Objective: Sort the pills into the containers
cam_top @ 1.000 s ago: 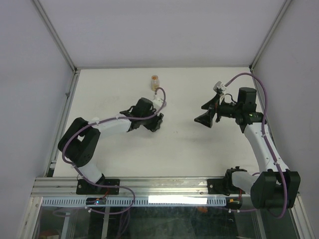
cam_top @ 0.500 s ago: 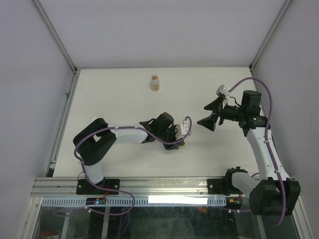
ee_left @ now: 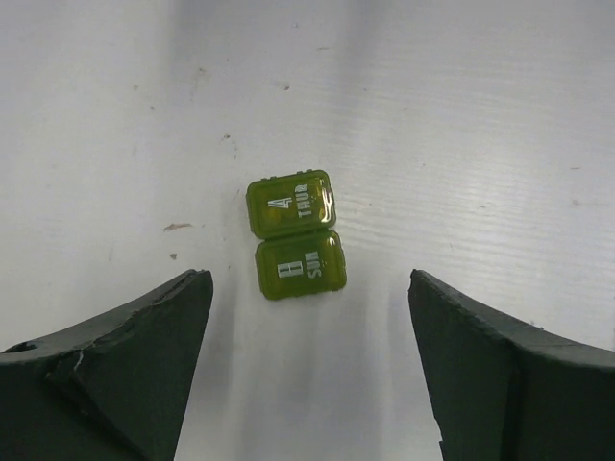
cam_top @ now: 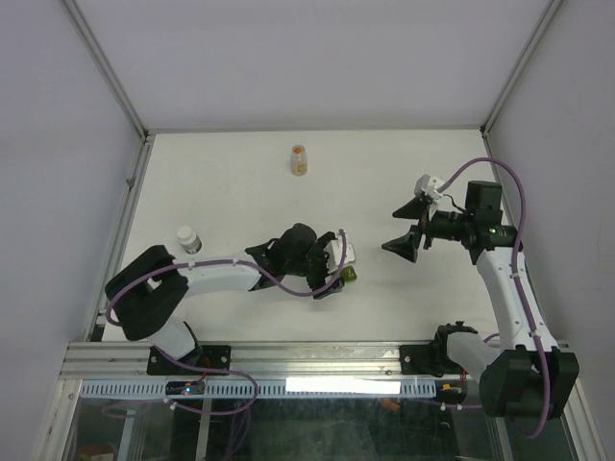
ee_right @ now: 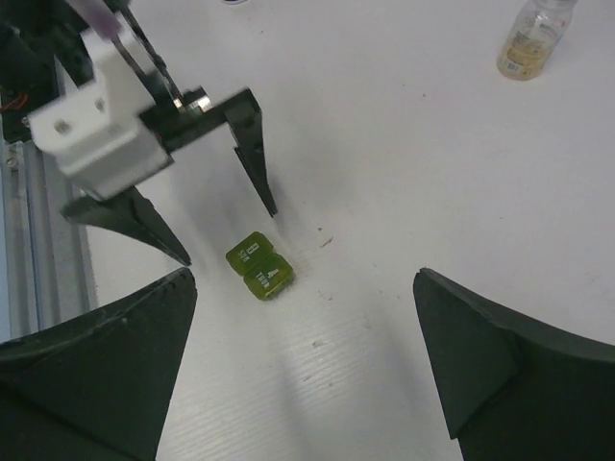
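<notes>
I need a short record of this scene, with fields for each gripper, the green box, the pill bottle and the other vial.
left gripper: open, over the green box, not touching it
right gripper: open, empty, apart from the box
green box: flat on the table, two compartments marked THUR and SUN, lids shut
pill bottle: upright at the far side, pills inside
white-capped vial: upright, left side of the table

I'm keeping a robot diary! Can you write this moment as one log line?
left gripper: open, above green box, not touching | right gripper: open, empty | pill bottle: upright, untouched
</notes>
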`<state>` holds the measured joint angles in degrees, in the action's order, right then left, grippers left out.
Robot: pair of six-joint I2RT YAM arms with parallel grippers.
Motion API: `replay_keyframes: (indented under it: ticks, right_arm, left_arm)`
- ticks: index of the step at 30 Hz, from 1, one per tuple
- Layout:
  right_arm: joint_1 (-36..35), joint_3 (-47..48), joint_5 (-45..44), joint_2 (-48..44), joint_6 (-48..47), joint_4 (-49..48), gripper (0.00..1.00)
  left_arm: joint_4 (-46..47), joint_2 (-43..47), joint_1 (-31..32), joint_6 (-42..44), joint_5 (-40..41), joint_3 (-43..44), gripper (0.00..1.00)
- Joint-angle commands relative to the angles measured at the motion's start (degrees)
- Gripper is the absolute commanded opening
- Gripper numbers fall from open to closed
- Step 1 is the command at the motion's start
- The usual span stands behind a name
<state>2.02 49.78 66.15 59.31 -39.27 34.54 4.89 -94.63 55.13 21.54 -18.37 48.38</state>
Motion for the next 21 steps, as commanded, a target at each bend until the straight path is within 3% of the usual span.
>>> replay_keyframes:
  ticks: [1, 3, 5, 8, 11, 15, 21]
  right_arm:
    - [0.2, -1.8, 5.3, -3.3, -15.0, 5.1, 0.99]
    - [-0.2, -3.6, 9.0, -3.9, -27.4, 10.5, 0.99]
    - [-2.0, -5.5, 11.1, -3.9, -36.6, 13.1, 0.99]
    - [-8.7, -6.8, 6.7, -1.7, -40.5, 10.8, 0.99]
    - [-15.0, -7.6, -1.0, 2.7, -42.8, 7.6, 0.97]
    - [-22.1, -6.7, -11.1, 11.2, -44.3, 4.9, 0.9]
    - [-25.1, -3.1, -17.2, 18.7, -41.3, 1.8, 0.82]
  left_arm:
    - [14.0, 13.9, 0.3, -2.7, 3.2, -8.6, 0.9]
    - [19.9, 19.1, 0.3, -4.2, 3.8, -14.5, 0.98]
    - [27.8, 24.0, 0.3, -6.9, 4.0, -20.4, 0.99]
    - [39.4, 28.2, 0.2, -10.1, 4.6, -27.6, 0.99]
    - [45.5, 29.1, 0.2, -7.8, 2.8, -32.4, 0.99]
    - [48.2, 25.3, 0.3, -2.6, -0.8, -34.1, 0.95]
    - [50.1, 19.9, 0.7, -0.6, -0.9, -33.1, 0.84]
